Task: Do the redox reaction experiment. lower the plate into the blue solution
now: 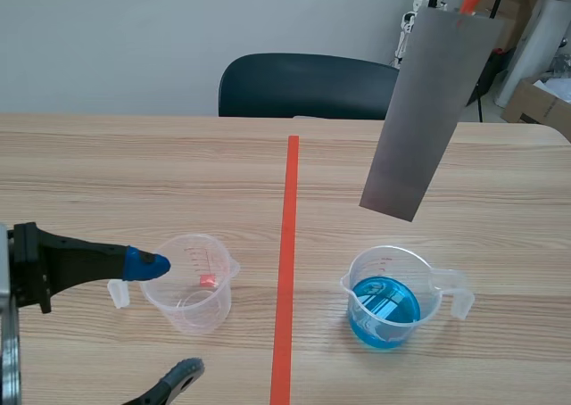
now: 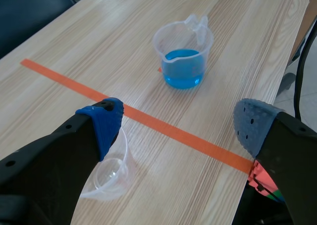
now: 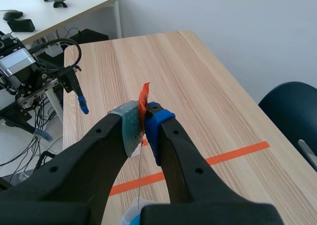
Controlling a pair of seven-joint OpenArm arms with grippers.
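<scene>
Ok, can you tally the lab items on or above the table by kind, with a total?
Clear plastic beakers: 2 (empty beaker, beaker with blue solution)
Metal plate: 1 (metal plate, hanging above the table)
Total: 3

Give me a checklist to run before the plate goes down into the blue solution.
1. Grip: right gripper shut on the orange tab atop the plate: ok.
2. Height: plate's lower end above the blue solution beaker, not dipped: ok.
3. Alignment: plate centred over that beaker: cannot tell.
4. Beaker upright, solution inside: ok.
5. Clearance: left gripper open beside the empty beaker, away from the plate's path: ok.
</scene>
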